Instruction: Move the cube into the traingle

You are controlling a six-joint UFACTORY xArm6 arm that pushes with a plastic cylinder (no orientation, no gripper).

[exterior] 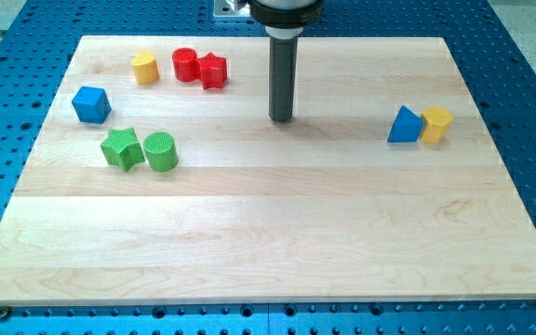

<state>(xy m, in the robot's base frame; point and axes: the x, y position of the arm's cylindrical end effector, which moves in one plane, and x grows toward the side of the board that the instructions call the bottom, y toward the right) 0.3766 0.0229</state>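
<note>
Right now your tip (281, 118) sits mid-board, touching nothing; no jaws exist. Next, get left of the blue cube (91, 104) and push it toward the blue triangle (403, 127).

Two yellow blocks (144, 67) (436, 123), two red blocks (185, 64) (213, 71), two blue blocks (91, 104) (404, 126), two green blocks (121, 148) (160, 152).

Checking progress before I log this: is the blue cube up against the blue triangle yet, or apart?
Apart. The blue cube sits at the view's left, the blue triangle far right; my tip stands between them.
</note>
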